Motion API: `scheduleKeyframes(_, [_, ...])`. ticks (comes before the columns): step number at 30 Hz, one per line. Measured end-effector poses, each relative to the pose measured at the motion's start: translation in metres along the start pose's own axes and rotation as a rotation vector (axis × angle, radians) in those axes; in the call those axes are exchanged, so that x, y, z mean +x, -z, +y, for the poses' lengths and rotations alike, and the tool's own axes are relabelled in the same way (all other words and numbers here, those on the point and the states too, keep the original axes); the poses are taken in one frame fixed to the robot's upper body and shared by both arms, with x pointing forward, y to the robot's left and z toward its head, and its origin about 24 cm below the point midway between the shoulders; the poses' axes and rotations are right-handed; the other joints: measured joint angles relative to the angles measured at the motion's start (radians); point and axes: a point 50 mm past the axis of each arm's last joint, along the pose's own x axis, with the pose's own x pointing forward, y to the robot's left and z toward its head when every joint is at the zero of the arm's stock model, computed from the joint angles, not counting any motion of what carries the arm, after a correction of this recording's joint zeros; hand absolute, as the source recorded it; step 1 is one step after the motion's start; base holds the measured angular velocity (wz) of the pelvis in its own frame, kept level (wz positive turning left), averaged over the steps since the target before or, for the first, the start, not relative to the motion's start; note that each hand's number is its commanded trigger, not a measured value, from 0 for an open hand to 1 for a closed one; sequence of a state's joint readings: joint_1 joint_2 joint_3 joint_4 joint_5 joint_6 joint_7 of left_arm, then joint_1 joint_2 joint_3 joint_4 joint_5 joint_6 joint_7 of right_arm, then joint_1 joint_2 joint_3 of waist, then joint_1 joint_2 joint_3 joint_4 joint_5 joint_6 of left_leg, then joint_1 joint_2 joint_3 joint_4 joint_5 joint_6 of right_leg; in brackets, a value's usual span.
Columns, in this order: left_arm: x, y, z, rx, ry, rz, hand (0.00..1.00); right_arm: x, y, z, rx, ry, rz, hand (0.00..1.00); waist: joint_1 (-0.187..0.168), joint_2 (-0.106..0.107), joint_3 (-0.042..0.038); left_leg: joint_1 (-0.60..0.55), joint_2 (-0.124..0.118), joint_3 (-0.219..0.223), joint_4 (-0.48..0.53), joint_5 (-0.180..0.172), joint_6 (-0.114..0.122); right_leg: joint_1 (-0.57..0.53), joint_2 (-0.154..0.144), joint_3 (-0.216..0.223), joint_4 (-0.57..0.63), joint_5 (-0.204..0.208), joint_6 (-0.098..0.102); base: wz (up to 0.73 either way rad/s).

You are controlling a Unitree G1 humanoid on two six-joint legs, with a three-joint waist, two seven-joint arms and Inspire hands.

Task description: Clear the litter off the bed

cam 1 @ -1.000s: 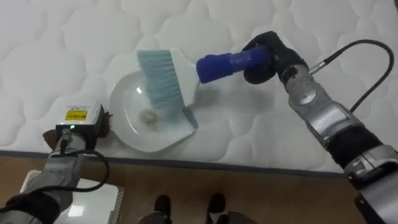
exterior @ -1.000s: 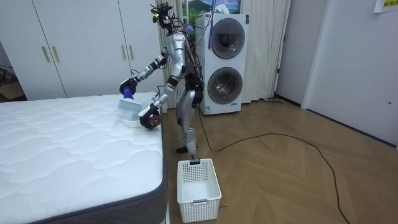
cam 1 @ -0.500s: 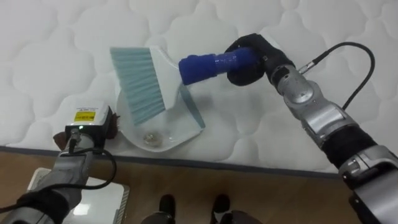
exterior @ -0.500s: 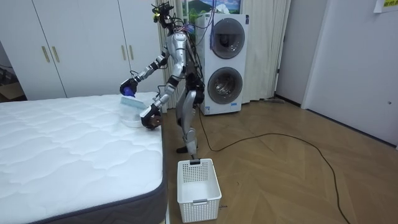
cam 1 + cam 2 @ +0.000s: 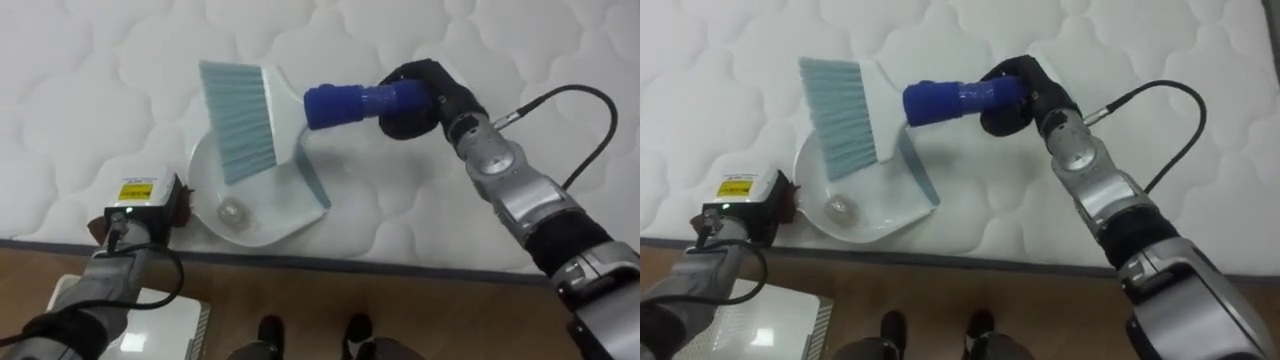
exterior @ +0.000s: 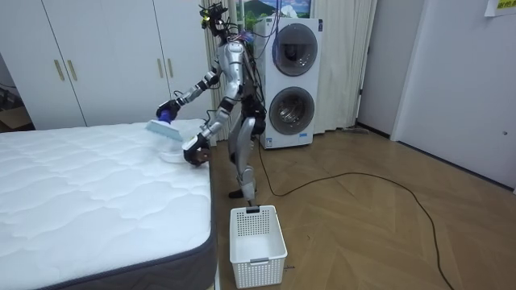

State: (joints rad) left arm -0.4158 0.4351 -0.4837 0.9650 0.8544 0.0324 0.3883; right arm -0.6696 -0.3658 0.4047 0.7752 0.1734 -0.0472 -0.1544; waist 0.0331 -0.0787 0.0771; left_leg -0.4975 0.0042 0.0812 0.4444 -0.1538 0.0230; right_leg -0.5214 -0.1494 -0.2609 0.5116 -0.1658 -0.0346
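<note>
My right hand (image 5: 415, 95) is shut on the blue handle of a brush (image 5: 238, 120). Its pale blue bristles hang over the far part of a white dustpan (image 5: 270, 210). The dustpan rests on the white quilted mattress (image 5: 480, 40) close to its near edge. Inside the pan, near its left rim, lies a small pale crumpled ball (image 5: 232, 210). My left hand (image 5: 135, 205) sits at the pan's left side, at the mattress edge, and grips the pan there. In the room view I stand at the bed's corner (image 6: 193, 173), both arms reaching over it.
A white slatted basket (image 6: 258, 234) stands on the wooden floor beside the bed; its corner (image 5: 150, 320) is seen below my left arm. Stacked washing machines (image 6: 294, 80) and white wardrobes (image 6: 105, 56) line the far wall.
The brush swept left across the pan, then came back a little and higher. The small ball has moved towards the pan's near edge. My left hand stayed at the pan.
</note>
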Motion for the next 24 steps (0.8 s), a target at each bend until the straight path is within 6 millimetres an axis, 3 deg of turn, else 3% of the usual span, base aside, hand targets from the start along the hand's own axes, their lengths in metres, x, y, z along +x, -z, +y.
scheduleKeyframes(8, [-0.013,0.007,-0.015,-0.080,-0.023,0.030,1.00,-0.015,0.031,-0.050,0.325,0.264,0.093,1.00,-0.011,-0.005,-0.0034,0.063,0.000,0.000,-0.008,-0.001,0.000,0.066,0.018,0.026,-0.028,0.001,0.006,-0.02])
scheduleKeyframes(9, [-0.017,0.009,-0.019,-0.086,-0.019,0.039,1.00,-0.020,0.041,-0.055,0.380,0.298,0.120,1.00,-0.015,-0.005,-0.0079,0.084,0.000,-0.003,-0.017,-0.001,0.000,0.090,0.030,0.028,-0.044,0.002,0.007,0.00])
scheduleKeyframes(10, [-0.018,0.010,-0.020,-0.091,-0.017,0.044,1.00,-0.023,0.047,-0.056,0.404,0.313,0.135,0.71,-0.020,-0.005,-0.0140,0.091,0.002,-0.004,-0.022,-0.001,-0.001,0.100,0.033,0.030,-0.054,0.004,0.008,0.00])
scheduleKeyframes(11, [-0.020,0.012,-0.022,-0.103,-0.015,0.058,1.00,-0.028,0.056,-0.059,0.435,0.337,0.162,0.00,-0.023,-0.006,-0.0277,0.102,0.005,-0.005,-0.029,-0.001,-0.001,0.114,0.039,0.035,-0.070,0.010,0.009,0.00])
scheduleKeyframes(14, [-0.025,0.020,-0.024,-0.136,-0.034,0.098,1.00,-0.037,0.069,-0.066,0.500,0.384,0.196,0.00,-0.030,-0.006,-0.0381,0.155,0.009,-0.006,-0.056,0.000,-0.002,0.172,0.049,0.040,-0.108,0.025,0.013,-0.08])
scheduleKeyframes(15, [-0.027,0.021,-0.024,-0.153,-0.048,0.106,1.00,-0.041,0.074,-0.070,0.521,0.414,0.209,0.00,-0.031,-0.007,-0.0461,0.174,0.008,-0.006,-0.067,0.000,-0.002,0.192,0.051,0.041,-0.120,0.027,0.016,-0.05])
scheduleKeyframes(17, [-0.028,0.020,-0.022,-0.172,-0.065,0.106,1.00,-0.046,0.080,-0.075,0.532,0.460,0.228,0.00,-0.030,-0.002,-0.0506,0.205,0.010,-0.005,-0.071,-0.004,-0.001,0.233,0.061,0.043,-0.141,0.030,0.020,0.03])
scheduleKeyframes(18, [-0.028,0.020,-0.020,-0.188,-0.083,0.106,1.00,-0.048,0.082,-0.075,0.532,0.471,0.237,0.00,-0.030,0.000,-0.0583,0.218,0.014,-0.004,-0.071,-0.009,-0.001,0.253,0.065,0.046,-0.155,0.032,0.022,0.04])
scheduleKeyframes(21, [-0.031,0.020,-0.015,-0.241,-0.132,0.114,1.00,-0.048,0.082,-0.076,0.552,0.482,0.236,0.00,-0.027,0.004,-0.0631,0.270,0.016,-0.003,-0.087,-0.013,0.001,0.308,0.067,0.050,-0.170,0.030,0.027,0.03])
scheduleKeyframes(22, [-0.031,0.020,-0.013,-0.247,-0.141,0.113,1.00,-0.048,0.082,-0.077,0.553,0.484,0.234,0.00,-0.027,0.006,-0.0641,0.277,0.014,-0.009,-0.092,-0.014,0.001,0.319,0.068,0.054,-0.173,0.029,0.029,0.25])
scheduleKeyframes(24, [-0.038,0.015,-0.012,-0.269,-0.168,0.086,1.00,-0.057,0.088,-0.079,0.563,0.517,0.240,0.00,-0.042,0.024,-0.0761,0.302,-0.003,-0.063,-0.100,-0.014,0.002,0.380,0.084,0.072,-0.218,0.029,0.037,0.59])
